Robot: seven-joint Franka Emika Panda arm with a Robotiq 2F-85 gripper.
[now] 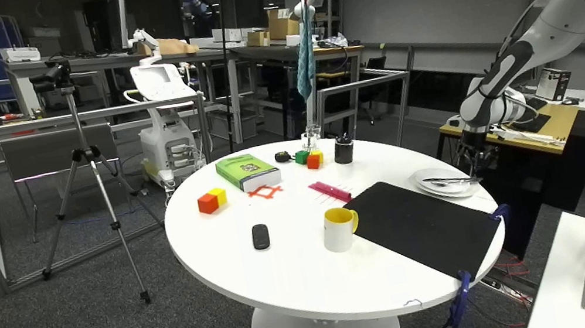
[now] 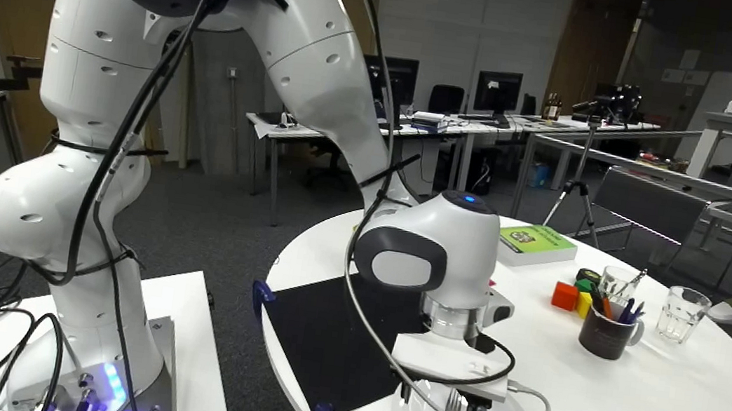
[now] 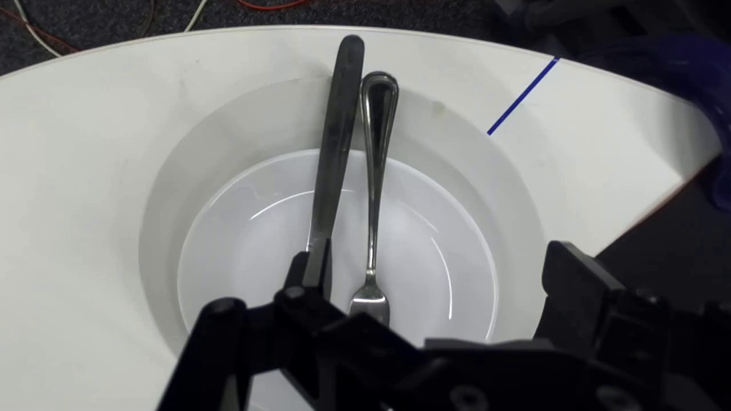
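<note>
The fork (image 3: 374, 165) lies on a white plate (image 3: 240, 228) near the edge of the round table (image 3: 74, 182), its head partly covered by the gripper (image 3: 441, 258) in the wrist view. The fork appears to be polished metal: treat it as light, rigid and not fragile, but expect low friction, since its surface and the glossy plate are both smooth. The preferred grasp zone is the handle, taken across its width; the neck is slimmer, offers less contact, and may let the part pivot. The knife (image 3: 337, 131) lies just beside it, the two converging toward their handle ends; it is likely equally stiff and slippery, and probably heavier. Avoid hard downward pressure: the plate appears ceramic and may chip or slide. The gripper holds nothing. Its fingers (image 3: 577, 279) stand wide apart with the fork between them in the wrist view; one overlaps the knife there, and whether it touches cannot be determined. Outward from the plate, a black mat (image 1: 422, 231) covers the adjacent tabletop, with a blue clamp (image 1: 459, 302) at the table edge. Beyond the mat stands a white mug (image 1: 338, 232) with a yellow interior.
</note>
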